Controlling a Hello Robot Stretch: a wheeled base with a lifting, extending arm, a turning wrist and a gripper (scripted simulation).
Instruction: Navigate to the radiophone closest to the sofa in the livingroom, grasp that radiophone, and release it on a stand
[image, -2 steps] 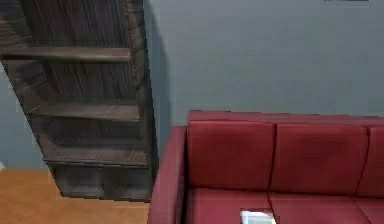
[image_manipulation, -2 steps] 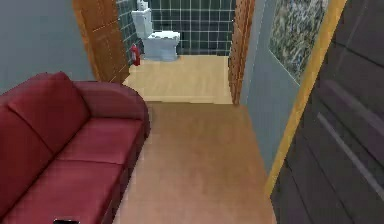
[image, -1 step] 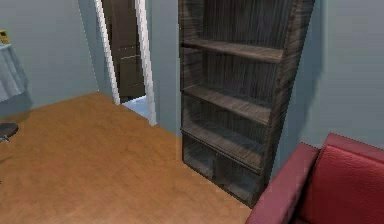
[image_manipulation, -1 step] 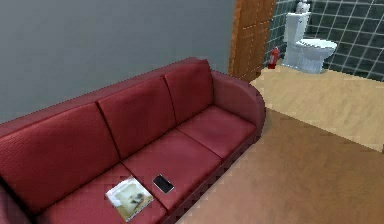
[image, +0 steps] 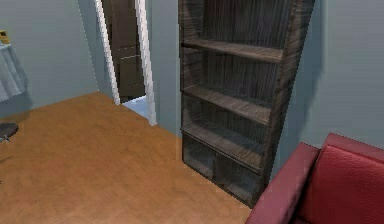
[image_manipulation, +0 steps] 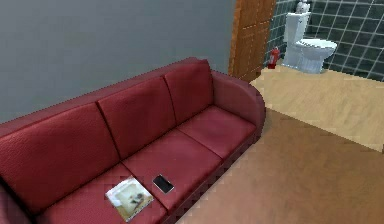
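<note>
around the middle of the red sofa's seat, the radiophone (image_manipulation: 163, 184) lies flat, a small dark thing with rounded corners. just beside it, on the same seat and toward the arm side view's left, lies a thin light book or magazine (image_manipulation: 128, 198); if the two touch i cannot tell. the state of the gripper cannot be told from these pictures.

behind the sofa's back stands a plain grey wall (image_manipulation: 80, 45). past the sofa's far armrest the arm side view gives a brown wooden panel (image_manipulation: 250, 35), and beyond it a room with green tiles (image_manipulation: 355, 30), a white toilet (image_manipulation: 310, 45) and a small red thing (image_manipulation: 274, 58) low on the floor, too small to name. the wooden floor (image_manipulation: 310, 165) runs in front of the sofa.

the forward view gives other things. one red corner of the sofa (image: 335, 185) is at the bottom right, and near this corner a tall dark wooden bookshelf (image: 240, 90) stands against the blue-grey wall (image: 50, 45). farther from the sofa, past the bookshelf, is a doorway with a white frame (image: 147, 60).
</note>
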